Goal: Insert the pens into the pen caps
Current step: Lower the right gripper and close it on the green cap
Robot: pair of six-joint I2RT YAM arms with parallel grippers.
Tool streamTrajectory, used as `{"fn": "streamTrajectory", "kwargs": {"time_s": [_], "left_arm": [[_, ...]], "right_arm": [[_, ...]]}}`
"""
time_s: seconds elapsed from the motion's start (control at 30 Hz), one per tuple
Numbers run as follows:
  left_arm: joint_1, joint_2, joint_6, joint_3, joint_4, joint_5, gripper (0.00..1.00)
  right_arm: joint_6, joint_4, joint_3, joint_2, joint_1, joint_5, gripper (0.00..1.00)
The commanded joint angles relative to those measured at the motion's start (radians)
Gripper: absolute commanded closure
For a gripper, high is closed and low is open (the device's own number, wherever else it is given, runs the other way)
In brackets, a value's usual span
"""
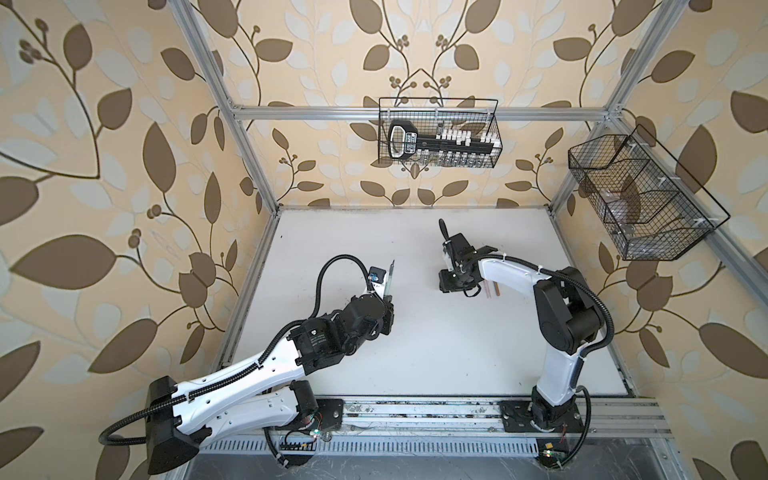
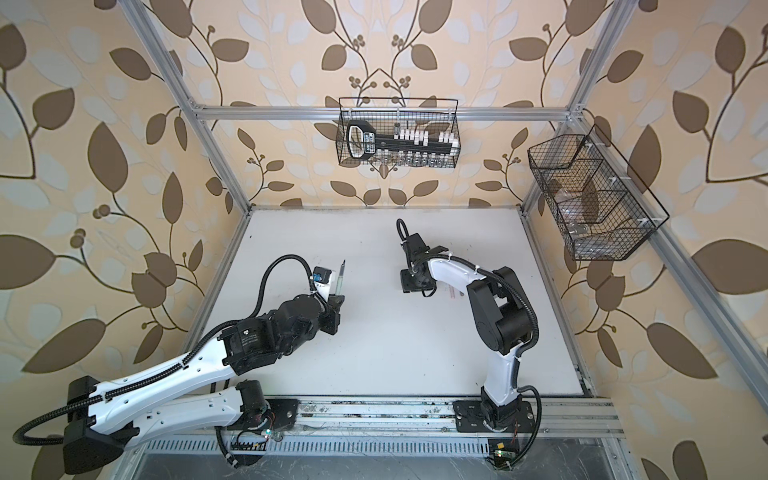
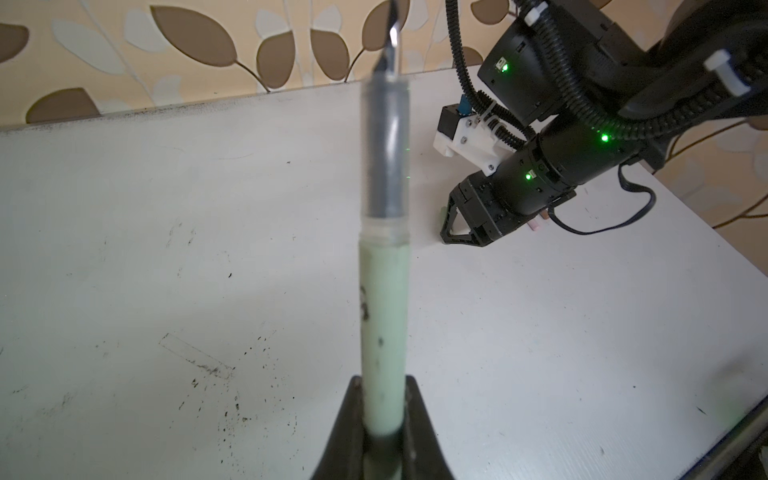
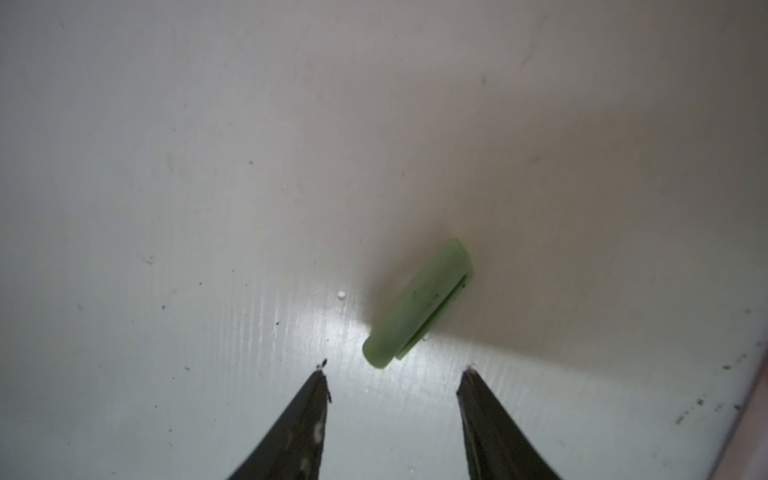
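Left jaws clamped on green pen [image 3: 384,316] at its back end; right jaws apart, just short of green cap [image 4: 417,303] lying on surface [image 4: 166,166]; cap judged light, stiff, slick, so grip mid-body.

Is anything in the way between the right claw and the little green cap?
No, nothing visible. In the right wrist view the green cap lies flat on the white table, just beyond the tips of the right gripper, whose jaws stand apart with nothing between.
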Motion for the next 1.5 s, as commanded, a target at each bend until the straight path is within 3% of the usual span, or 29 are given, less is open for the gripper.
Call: {"fn": "streamTrajectory", "kwargs": {"time_s": [0.0,0.47,0.87,1.3,1.47], "left_arm": [[0.01,-0.019,0.017,-0.009,0.028,0.0,0.89],[0.01,-0.023,0.034,-0.024,0.026,-0.01,0.88],[0.011,-0.049,0.032,-0.052,0.04,-0.001,0.88],[0.011,-0.046,0.029,-0.068,0.061,0.03,0.88],[0.012,-0.047,0.035,-0.065,0.052,0.027,0.9]], "right_arm": [[0.022,0.02,0.018,0.038,-0.006,-0.016,0.48],[0.028,-0.01,0.102,0.132,0.023,-0.021,0.5],[-0.015,-0.131,0.185,0.177,0.031,0.088,0.65],[-0.038,-0.174,0.26,0.243,0.033,0.114,0.64],[-0.039,-0.186,0.267,0.257,0.046,0.149,0.69]]}}
